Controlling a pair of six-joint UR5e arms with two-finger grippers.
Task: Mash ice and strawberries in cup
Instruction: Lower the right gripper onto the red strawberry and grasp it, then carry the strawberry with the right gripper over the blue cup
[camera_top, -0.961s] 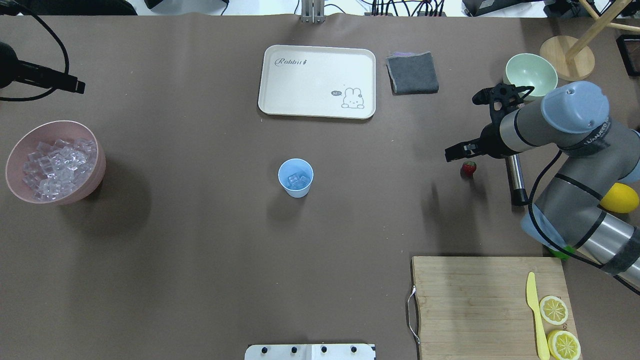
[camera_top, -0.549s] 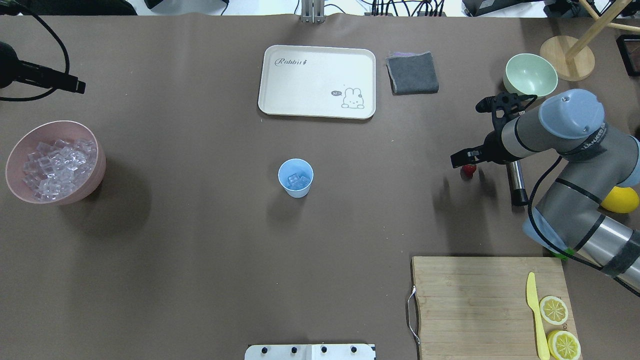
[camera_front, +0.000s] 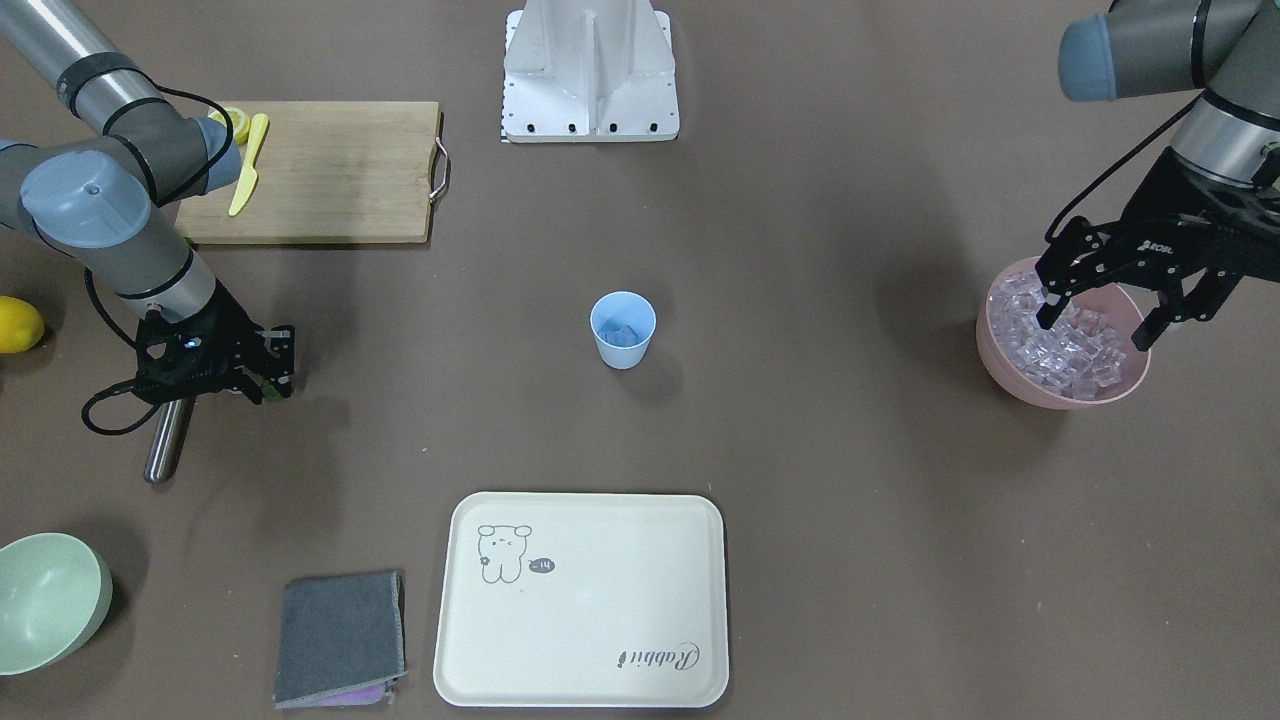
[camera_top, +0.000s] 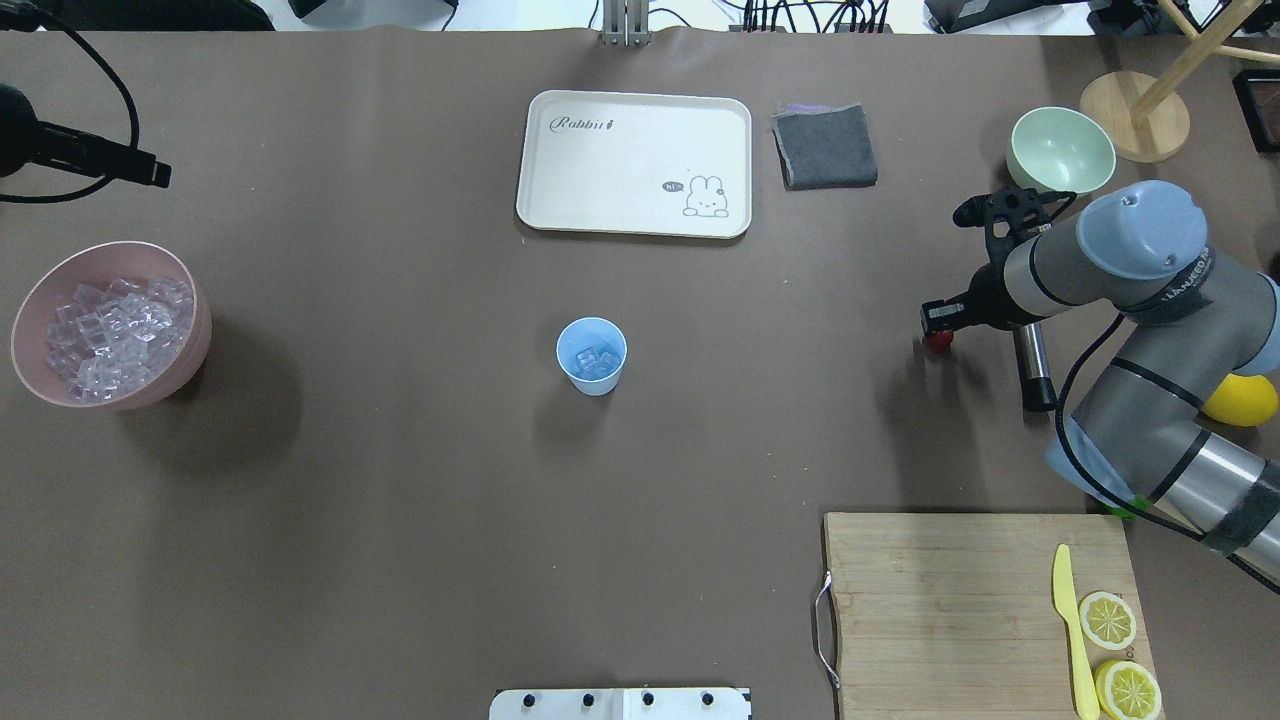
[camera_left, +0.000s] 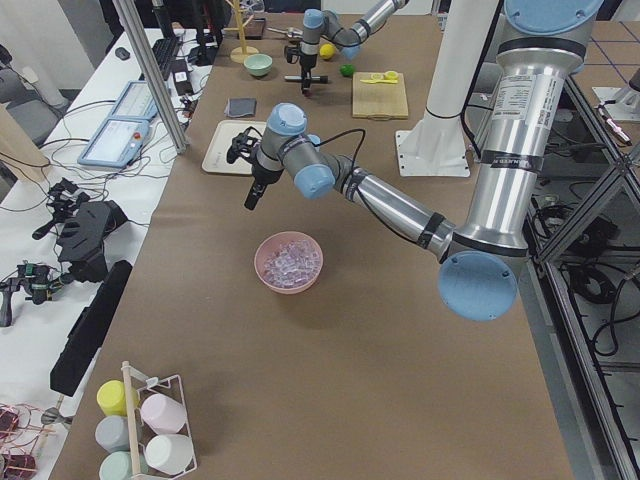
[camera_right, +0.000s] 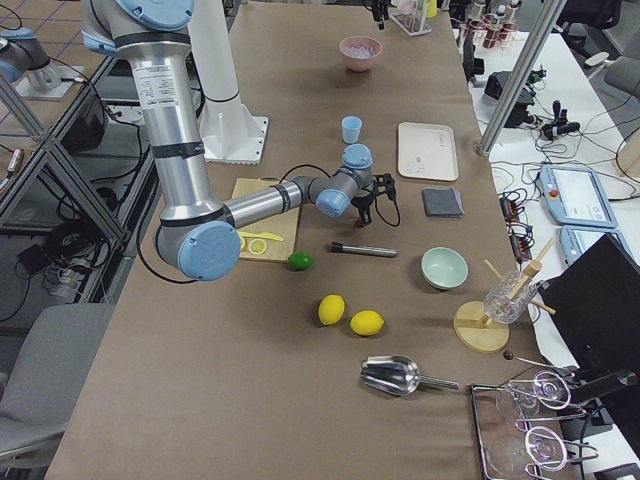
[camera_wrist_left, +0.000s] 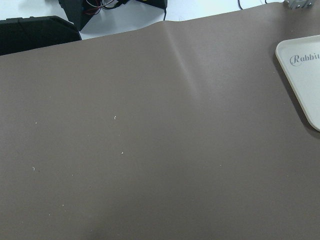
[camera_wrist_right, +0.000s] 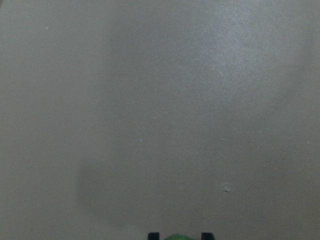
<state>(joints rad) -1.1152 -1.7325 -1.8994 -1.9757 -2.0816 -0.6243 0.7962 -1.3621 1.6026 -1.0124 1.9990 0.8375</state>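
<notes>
The light-blue cup (camera_top: 591, 356) stands mid-table with a few ice cubes (camera_top: 597, 358) in it; it also shows in the front view (camera_front: 623, 330). More ice (camera_top: 110, 335) fills the pink bowl (camera_top: 196, 300) at the far left. The red strawberry (camera_top: 938, 343) lies on the table at the right. My right gripper (camera_top: 937, 328) is down over it. In the right wrist view the fingertips (camera_wrist_right: 153, 234) closely flank its green top (camera_wrist_right: 176, 237). My left gripper (camera_front: 1097, 325) hangs open and empty above the ice bowl.
A metal rod (camera_top: 1033, 365) lies just right of the strawberry. A cream tray (camera_top: 633, 163), a grey cloth (camera_top: 825, 145) and a pale green bowl (camera_top: 1062, 150) sit along the far side. A cutting board (camera_top: 960, 600) with a knife and lemon slices lies near right.
My right gripper has tipped downward and dropped onto the strawberry, its fingers closing in around it. The strawberry, the cup and my left arm have not moved.
</notes>
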